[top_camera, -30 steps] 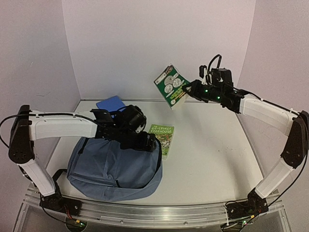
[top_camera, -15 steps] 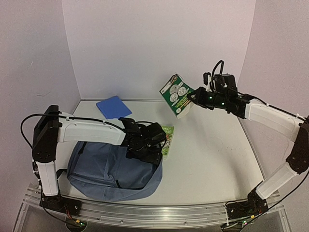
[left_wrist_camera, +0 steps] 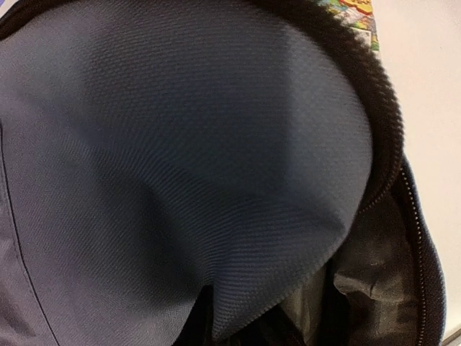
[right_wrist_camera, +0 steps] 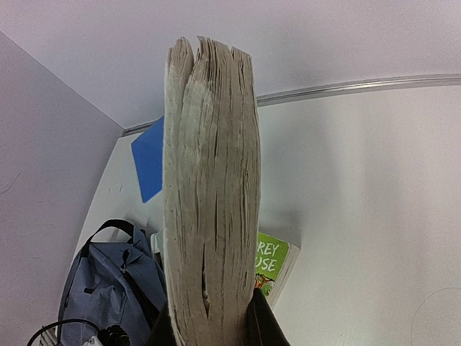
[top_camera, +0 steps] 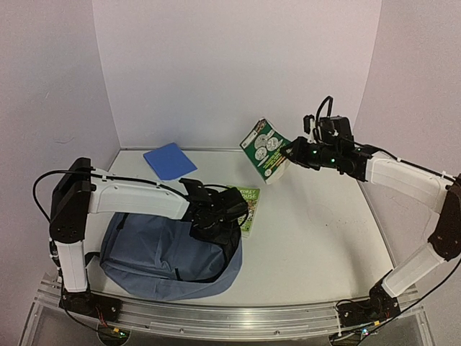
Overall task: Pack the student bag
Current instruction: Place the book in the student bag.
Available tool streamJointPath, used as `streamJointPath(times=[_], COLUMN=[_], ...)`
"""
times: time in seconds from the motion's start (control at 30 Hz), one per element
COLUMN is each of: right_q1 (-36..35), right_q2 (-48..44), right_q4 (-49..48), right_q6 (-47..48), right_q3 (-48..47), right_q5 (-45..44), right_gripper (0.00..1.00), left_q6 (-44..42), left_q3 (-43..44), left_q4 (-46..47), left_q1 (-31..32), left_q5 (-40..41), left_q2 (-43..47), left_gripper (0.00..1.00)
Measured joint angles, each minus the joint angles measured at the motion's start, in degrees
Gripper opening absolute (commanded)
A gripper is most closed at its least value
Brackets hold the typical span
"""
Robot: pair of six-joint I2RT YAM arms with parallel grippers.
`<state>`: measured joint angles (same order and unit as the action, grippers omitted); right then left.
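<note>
A slate-blue student bag point(top_camera: 166, 256) lies unzipped on a white table point(top_camera: 324, 231). The left gripper point(top_camera: 217, 220) sits at the bag's open rim; its grip cannot be told. Beyond the bag, raised, the right gripper point(top_camera: 289, 153) clamps a green paperback point(top_camera: 265, 148).

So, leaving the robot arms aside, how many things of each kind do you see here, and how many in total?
Books: 3 (raised green book, flat green book, blue book)
Bags: 1 (student bag)
Total: 4
</note>
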<state>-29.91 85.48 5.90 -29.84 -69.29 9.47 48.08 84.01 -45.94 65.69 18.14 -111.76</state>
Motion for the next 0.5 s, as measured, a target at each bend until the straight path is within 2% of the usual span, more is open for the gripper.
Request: streamJointPath(times=[0.23, 0.33, 0.5], right_q1=[0.02, 0.02, 0.0], right_q2=[-3.08, -5.5, -9.37], right_q4=[4.63, 8.11, 14.94], right_q6=[0.15, 0.43, 0.91], right_q3=[0.08, 0.08, 0.26], right_q5=[2.74, 6.94, 15.47], right_gripper=[0.0, 0.0, 0.0], left_q6=[-0.8, -2.59, -6.49], left_q3=[-4.04, -6.92, -15.26], left_q4=[1.12, 1.97, 7.0], left_q1=[-0.01, -0.46, -5.73], left_q5=[0.07, -0.48, -8.35], left_q2=[8.5, 16.37, 32.85], left_gripper=[0.0, 0.0, 0.0])
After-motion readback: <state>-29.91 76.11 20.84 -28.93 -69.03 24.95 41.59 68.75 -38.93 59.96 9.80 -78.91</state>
